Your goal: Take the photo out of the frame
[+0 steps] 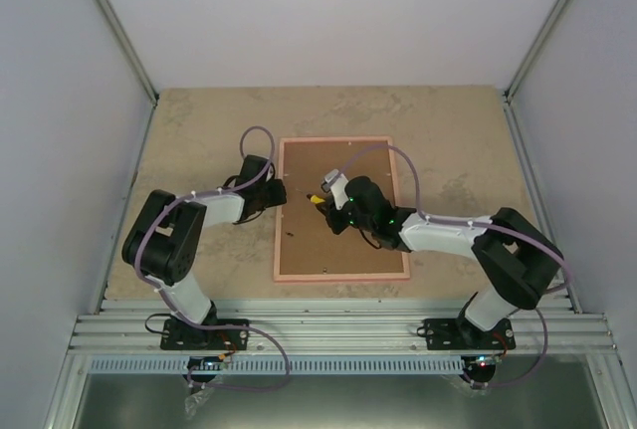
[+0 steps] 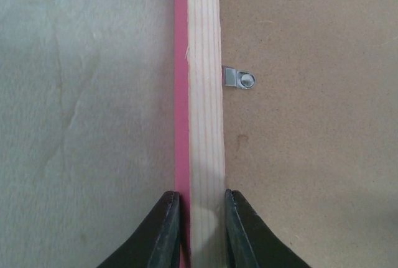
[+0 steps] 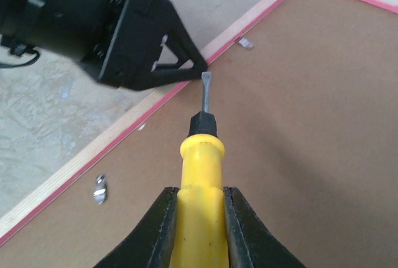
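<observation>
The frame (image 1: 338, 140) lies face down on the table, its brown fibreboard back (image 1: 343, 245) up inside a pink and bare-wood rail (image 2: 204, 94). The photo is hidden beneath that back. My left gripper (image 2: 202, 209) is shut across the frame's left rail, one finger on the pink outer edge and one on the inner wood edge. My right gripper (image 3: 202, 206) is shut on a yellow-handled screwdriver (image 3: 202, 168). Its blade tip (image 3: 206, 81) is in the air over the brown back, a little to the right of the rail and the left gripper's fingers (image 3: 186, 69).
A small metal turn clip (image 2: 239, 79) sits on the back by the left rail, ahead of my left fingers. Two more clips (image 3: 99, 187) (image 3: 246, 43) show along the same rail. Beige tabletop (image 2: 81, 125) lies left of the frame; grey walls enclose the table.
</observation>
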`<action>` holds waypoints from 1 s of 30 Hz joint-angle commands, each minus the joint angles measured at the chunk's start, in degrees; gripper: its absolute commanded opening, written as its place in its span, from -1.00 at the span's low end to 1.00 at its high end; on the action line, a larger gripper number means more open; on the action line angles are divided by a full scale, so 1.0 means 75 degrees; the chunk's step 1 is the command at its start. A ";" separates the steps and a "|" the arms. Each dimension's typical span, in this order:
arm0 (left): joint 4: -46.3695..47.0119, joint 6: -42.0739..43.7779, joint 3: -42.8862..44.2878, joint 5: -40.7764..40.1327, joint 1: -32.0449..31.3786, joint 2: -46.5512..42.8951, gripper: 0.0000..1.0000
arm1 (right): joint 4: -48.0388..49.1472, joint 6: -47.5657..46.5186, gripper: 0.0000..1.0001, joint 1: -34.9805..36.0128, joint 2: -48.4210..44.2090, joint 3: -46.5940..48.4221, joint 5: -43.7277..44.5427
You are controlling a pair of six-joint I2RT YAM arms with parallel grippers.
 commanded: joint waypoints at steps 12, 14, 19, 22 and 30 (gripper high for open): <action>-0.0229 0.0032 -0.0656 0.0635 -0.0226 0.0030 -0.64 | 0.0692 -0.0234 -0.99 -0.0338 0.1689 0.1150 -0.0176; -0.0241 0.0052 -0.0660 0.0616 -0.0225 0.0030 -0.65 | 0.0767 -0.0209 -0.99 -0.0374 0.1928 0.1281 -0.0237; -0.0230 0.0065 -0.0661 0.0648 -0.0227 0.0047 -0.64 | 0.0812 -0.0138 -0.99 -0.0455 0.2425 0.1678 -0.0426; -0.0219 0.0075 -0.0670 0.0655 -0.0227 0.0075 -0.65 | 0.0797 -0.0066 -0.99 -0.0491 0.2638 0.1870 -0.0475; -0.0194 0.0088 -0.0631 0.0773 -0.0225 0.0164 -0.64 | 0.0843 0.0125 -0.99 -0.0587 0.3005 0.2091 -0.0500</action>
